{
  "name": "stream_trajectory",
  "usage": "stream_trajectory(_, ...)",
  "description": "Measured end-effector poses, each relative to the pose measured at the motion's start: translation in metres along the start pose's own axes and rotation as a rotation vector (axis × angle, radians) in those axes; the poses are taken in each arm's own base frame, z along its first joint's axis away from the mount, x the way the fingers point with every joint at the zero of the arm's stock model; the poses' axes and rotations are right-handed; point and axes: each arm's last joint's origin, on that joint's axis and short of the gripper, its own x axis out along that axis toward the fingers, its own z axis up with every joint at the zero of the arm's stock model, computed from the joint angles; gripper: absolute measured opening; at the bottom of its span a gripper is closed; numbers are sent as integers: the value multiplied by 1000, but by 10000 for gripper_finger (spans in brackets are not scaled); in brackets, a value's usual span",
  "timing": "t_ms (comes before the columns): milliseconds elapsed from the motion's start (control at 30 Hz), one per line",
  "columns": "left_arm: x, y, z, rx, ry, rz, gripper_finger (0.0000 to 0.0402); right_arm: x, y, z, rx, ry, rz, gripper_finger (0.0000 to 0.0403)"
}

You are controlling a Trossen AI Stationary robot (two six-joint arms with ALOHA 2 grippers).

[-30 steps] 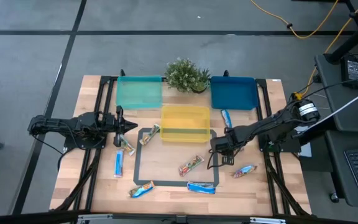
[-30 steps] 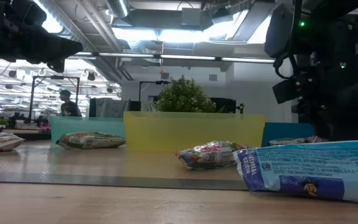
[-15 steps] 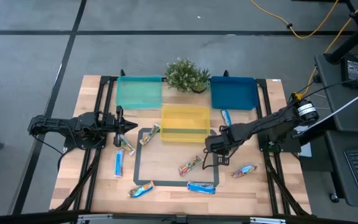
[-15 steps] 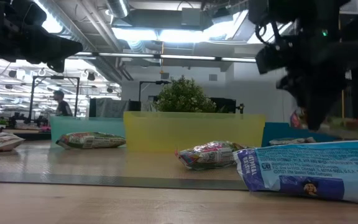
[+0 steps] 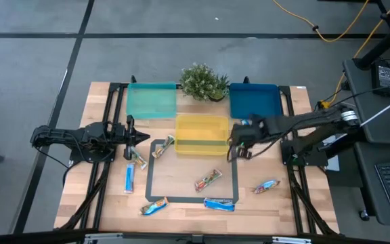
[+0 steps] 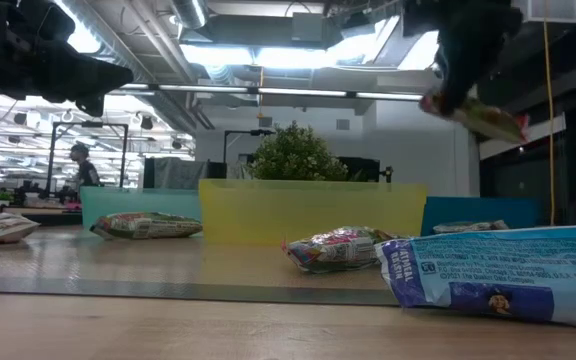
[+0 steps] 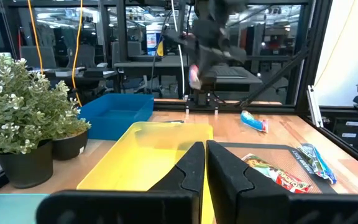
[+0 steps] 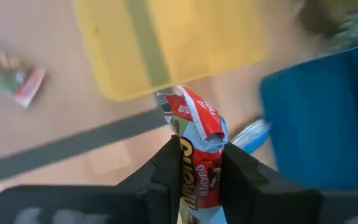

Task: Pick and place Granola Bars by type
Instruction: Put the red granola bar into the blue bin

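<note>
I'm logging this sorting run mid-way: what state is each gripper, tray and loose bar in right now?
Right gripper: shut on a red-printed granola bar, lifted by the yellow tray's right edge.
Left gripper: shut, empty, waiting at table's left.
Yellow tray: empty.
Teal tray: empty.
Blue tray: empty.
Blue bar: flat on the table, near front edge.

Three trays are being kept at the table's (image 5: 107,203) far side — left tray (image 5: 152,101), right tray (image 5: 254,101), middle tray (image 5: 201,135) set nearer, a plant (image 5: 204,82) behind it. Bars are lying scattered before the trays: two (image 5: 133,169) at left, others (image 5: 208,180) centre and right — one bar (image 8: 197,163) is being held above the middle tray's right edge by the right gripper (image 5: 237,137).
</note>
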Motion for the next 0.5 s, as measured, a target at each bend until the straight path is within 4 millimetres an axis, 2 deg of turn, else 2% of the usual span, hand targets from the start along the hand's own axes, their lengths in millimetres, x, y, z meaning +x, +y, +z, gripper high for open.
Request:
stream_trajectory(100, 0, 0, 0, 0, 0, 0, 9, -15, -28, -3, 62, -58, -6, 87)
stream_trajectory(267, 0, 0, 0, 0, 0, 0, 8, -27, -72, -6, 150, -143, -99, 87)
stream_trajectory(500, 0, 0, 0, 0, 0, 0, 12, -16, -128, 1, 231, -160, -194, 87)
